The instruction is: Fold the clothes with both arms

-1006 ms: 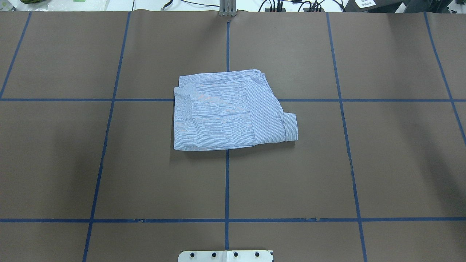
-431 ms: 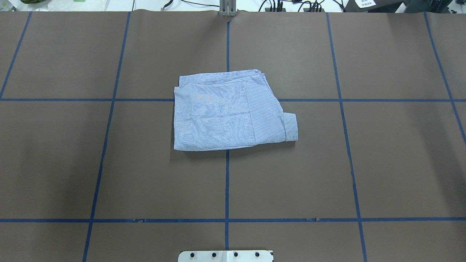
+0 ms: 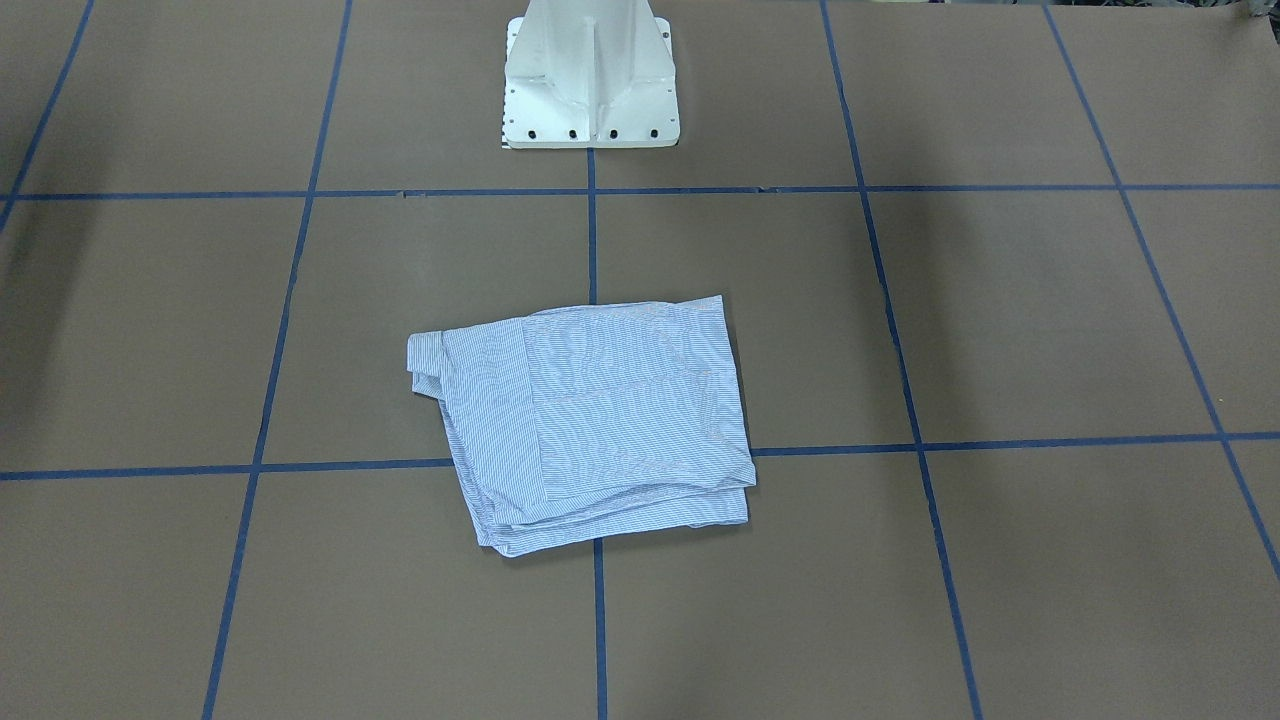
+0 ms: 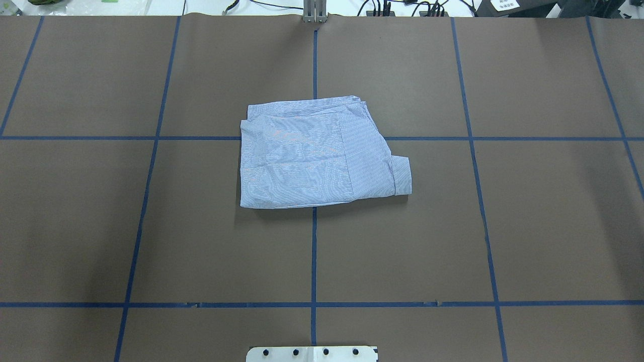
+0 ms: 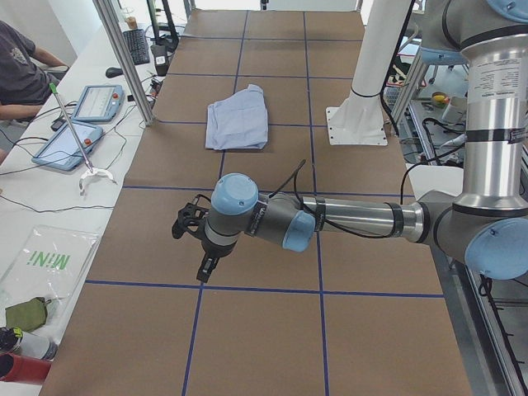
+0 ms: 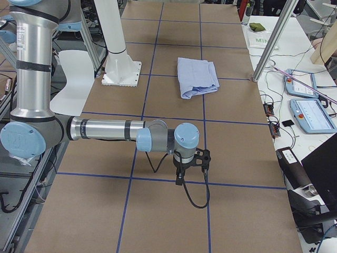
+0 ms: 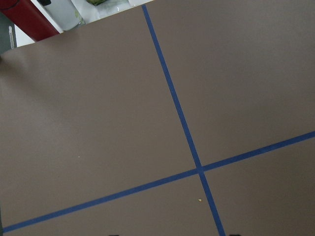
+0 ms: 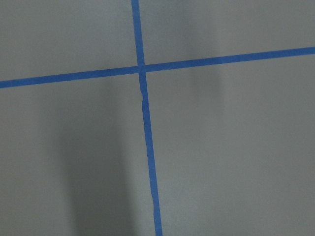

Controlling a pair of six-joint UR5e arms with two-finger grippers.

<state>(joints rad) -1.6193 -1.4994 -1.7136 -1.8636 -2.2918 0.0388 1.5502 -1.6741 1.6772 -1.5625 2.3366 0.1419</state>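
On the desk the shirt lies folded, cuff poking out; likely tuck it gently. Well apart sit left fingers and right fingers; both are open.

On one brown paper-covered tabletop crossed by blue tape lines, one folded light blue, finely striped fabric shirt, near the middle. Two jointed silver-tube robot arms with light blue caps: the left arm and the right arm. Two black cabled claws, one per arm: the left claw and the right claw. One white metal pedestal base. Two blue-framed flat tablets on one white side bench along the far edge.
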